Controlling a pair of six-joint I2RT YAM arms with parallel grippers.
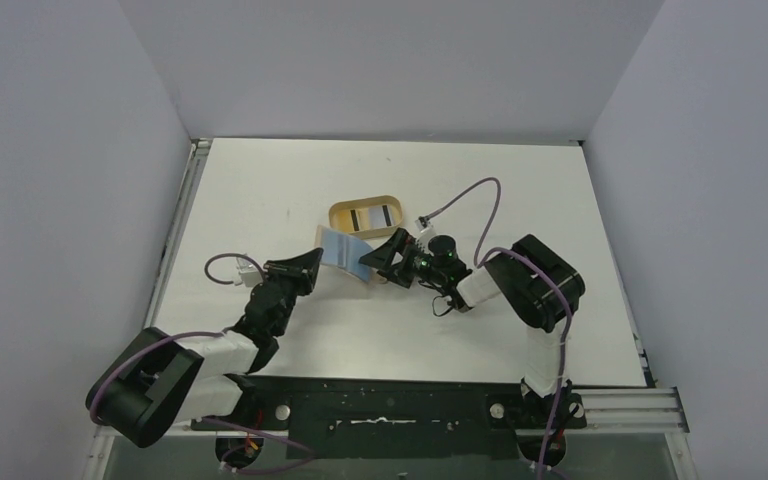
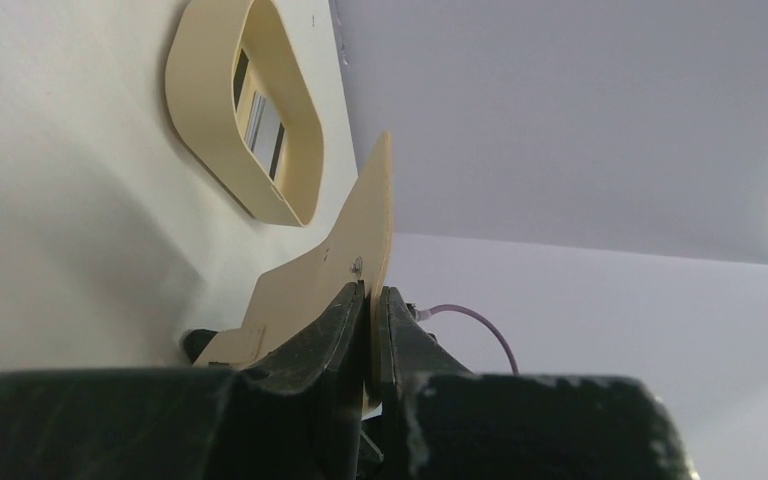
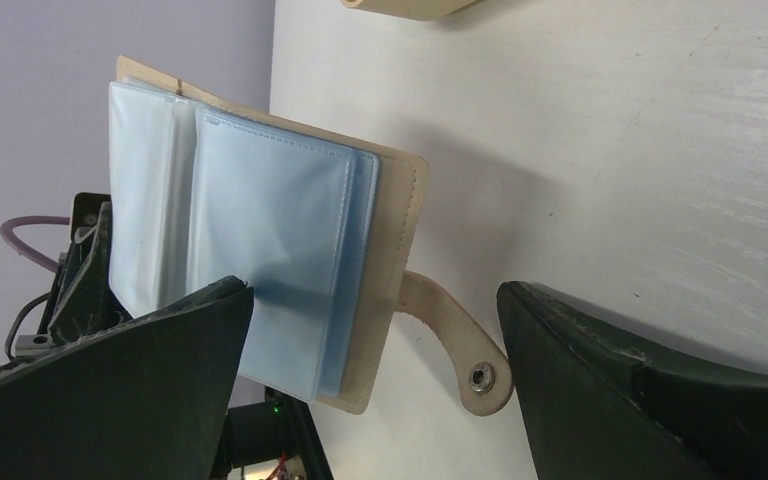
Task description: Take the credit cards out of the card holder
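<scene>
Tan, leather-like card holder [image 1: 345, 250] held open between the two arms, over the white tabletop [image 1: 520, 190].
The left gripper [image 1: 308, 268] is clamped on its stiff cover. The right gripper [image 1: 384, 260], jaws spread wide, faces the glossy pale-blue sleeves from 3 o'clock, with the holder's long edge running 10-to-4. Striped flat pieces in the oval rimmed tray [image 1: 338, 212] at 12 o'clock may be the credit cards [image 1: 368, 219].

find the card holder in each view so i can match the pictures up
Top external: card holder at centre, blue sleeves up, just below the oval tray.
Left wrist: its tan cover edge-on at centre, pinched in the left gripper.
Right wrist: left of centre, open, blue sleeves facing the camera, snap tab lower right.
Shared landmark: the oval tray, upper left in the left wrist view, top edge in the right wrist view.
</scene>
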